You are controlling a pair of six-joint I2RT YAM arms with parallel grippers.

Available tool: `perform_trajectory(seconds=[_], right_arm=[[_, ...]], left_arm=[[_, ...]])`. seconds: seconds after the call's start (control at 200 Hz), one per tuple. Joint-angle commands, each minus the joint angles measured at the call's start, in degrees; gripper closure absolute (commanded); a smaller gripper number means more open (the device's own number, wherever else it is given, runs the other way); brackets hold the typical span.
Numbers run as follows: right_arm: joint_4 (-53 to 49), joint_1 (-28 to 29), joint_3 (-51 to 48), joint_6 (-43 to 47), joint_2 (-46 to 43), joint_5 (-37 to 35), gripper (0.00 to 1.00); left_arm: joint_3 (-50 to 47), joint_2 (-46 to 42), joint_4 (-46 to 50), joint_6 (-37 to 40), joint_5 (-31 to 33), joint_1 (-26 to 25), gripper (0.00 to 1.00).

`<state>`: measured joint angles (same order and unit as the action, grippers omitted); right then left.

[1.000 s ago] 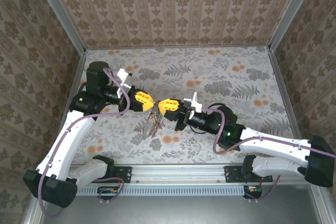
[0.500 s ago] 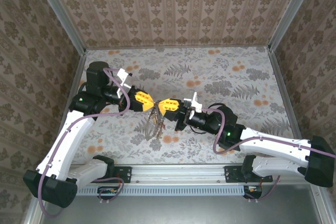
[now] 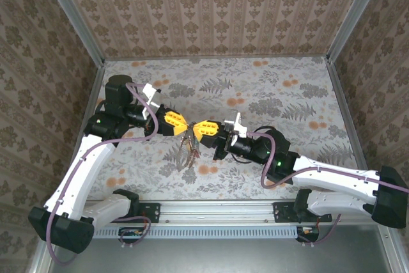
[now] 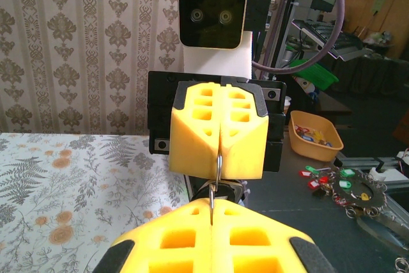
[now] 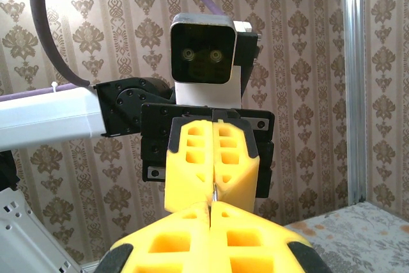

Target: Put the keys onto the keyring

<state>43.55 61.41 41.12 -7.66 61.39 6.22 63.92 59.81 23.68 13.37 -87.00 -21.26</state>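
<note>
**Both grippers pinch the keyring, nose to nose**

Seen from above, the two arms reach in from the near edge and meet over the middle of the table point(image 3: 287, 87). The left gripper point(image 3: 174, 121) and the right gripper point(image 3: 206, 127) point straight at each other, tips almost touching. Each has its fingers pressed together on the keyring point(image 3: 190, 135), which spans the small gap between them.

In the left wrist view the ring shows edge-on, as a thin upright wire running from the seam of the near fingers into the seam of the gripper opposite. Its flat plane therefore seems to lie along the line joining the two grippers. The keys point(image 3: 189, 151) hang in a loose bunch from the ring's lower part, under the gap and above the table.

Neither arm is nearer, since both are on the ring. The coming move seems to turn on which one lets go, as the other must then carry the ring and its hanging weight alone. I cannot tell whether any key is off the ring.

Farther off, past the table edge, sits a yellow tub point(image 4: 315, 137) of coloured tags.
</note>
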Motion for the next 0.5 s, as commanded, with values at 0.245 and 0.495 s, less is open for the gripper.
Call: perform_trajectory(seconds=[0.245,0.495], right_arm=[[0.92,0.16,1.90,-0.24,0.27,0.59,1.00],[0.91,-0.21,2.45,-0.69,1.08,1.16,1.00]], left_arm=[[2.09,-1.32,-1.06,0.88,-1.33,0.60,1.00],[2.17,-1.36,-1.06,0.88,-1.42,0.53,1.00]])
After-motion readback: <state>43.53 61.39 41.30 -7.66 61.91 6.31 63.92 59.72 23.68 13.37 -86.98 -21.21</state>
